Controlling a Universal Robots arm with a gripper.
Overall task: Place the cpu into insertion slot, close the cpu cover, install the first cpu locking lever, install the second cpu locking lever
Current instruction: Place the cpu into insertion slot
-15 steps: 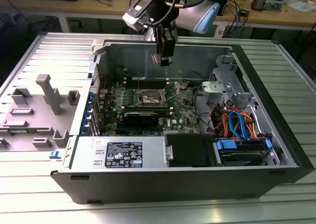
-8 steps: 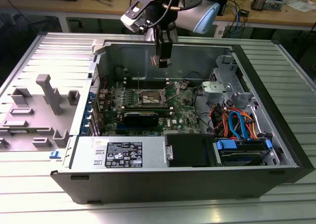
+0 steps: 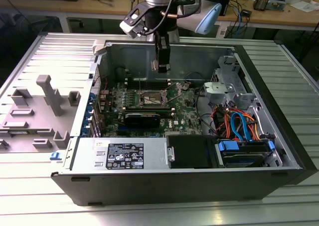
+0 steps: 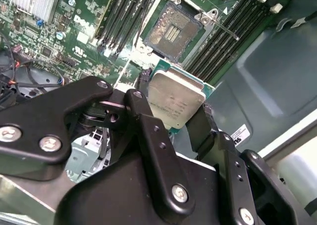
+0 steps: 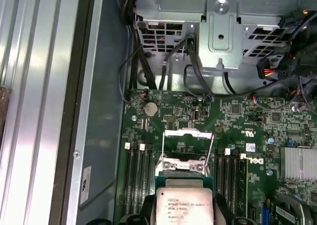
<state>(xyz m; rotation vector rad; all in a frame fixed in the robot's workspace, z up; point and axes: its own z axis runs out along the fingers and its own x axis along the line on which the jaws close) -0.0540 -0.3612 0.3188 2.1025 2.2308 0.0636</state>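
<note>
Inspection of the exterior view finds the gripper (image 3: 160, 66) hanging in the upper centre of the frame, above the open computer case (image 3: 149, 188) and well clear of the motherboard (image 3: 112, 100). In the second wrist view its 2 black fingers (image 4: 148, 128) are closed against opposite edges of the cpu (image 4: 176, 98). This leaves the silver-grey top exposed and the underside free of contact, which suits a part that must seat flat. The chip is gripped level and appears secure. It is held above and slightly to 1 side of the insertion slot (image 4: 173, 29), with clear air between them. In the exterior view the slot (image 3: 149, 99) sits at mid-frame, lower than the gripper tip. The contact field of the slot is uncovered. The first wrist view shows why: the cpu cover (image 5: 188, 133) stands swung up on its hinge, so the board is visible through its cut-out centre. A thin lever rod (image 4: 224, 28) runs beside the slot and appears unlatched. Judgement: placement is not yet made, and the cover and both levers remain undone.
</note>
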